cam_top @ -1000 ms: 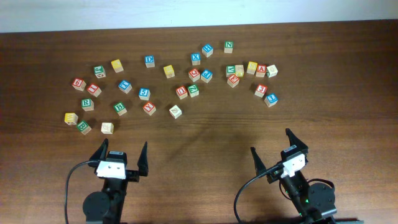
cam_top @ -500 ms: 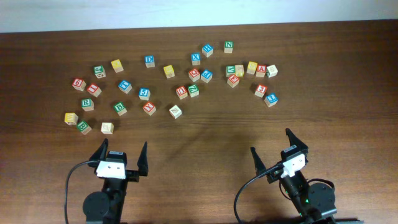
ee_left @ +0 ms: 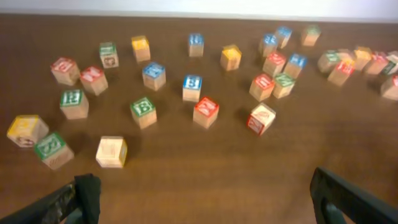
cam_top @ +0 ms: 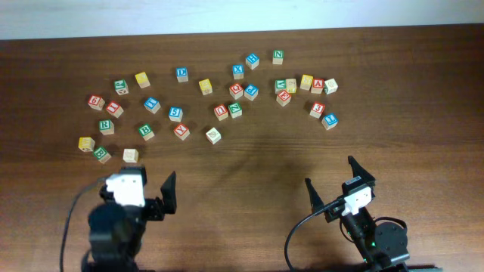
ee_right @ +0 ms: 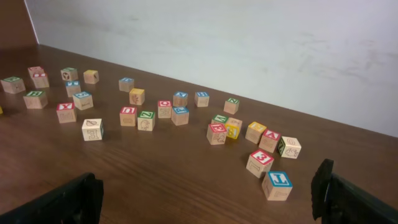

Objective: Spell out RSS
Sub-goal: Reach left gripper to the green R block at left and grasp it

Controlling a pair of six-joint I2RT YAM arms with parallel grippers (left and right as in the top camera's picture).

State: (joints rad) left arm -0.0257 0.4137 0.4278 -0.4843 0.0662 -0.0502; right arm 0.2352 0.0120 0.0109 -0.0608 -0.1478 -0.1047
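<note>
I read a green R on one pale wooden cube (cam_top: 106, 126), square-edged and matte, just left of the green B cube (cam_top: 146, 131). A yellow-faced cube (cam_top: 142, 78) sits beyond B (letter unreadable). The left gripper (ee_left: 202, 180) and right gripper (cam_top: 330, 172) gape empty over the dark wood-grain table (cam_top: 249, 162), well on the robot's side of B.

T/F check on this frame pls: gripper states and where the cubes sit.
1. The left gripper is open and empty. True.
2. The right gripper is shut on a cube. False: it is open and holds nothing.
3. The cubes are stacked in a tower. False: each lies singly on the table.
4. The green R cube sits beside the right gripper. False: it lies in the left part of the scatter, apart from both grippers.
5. A yellow cube is the leftmost one. True.
</note>
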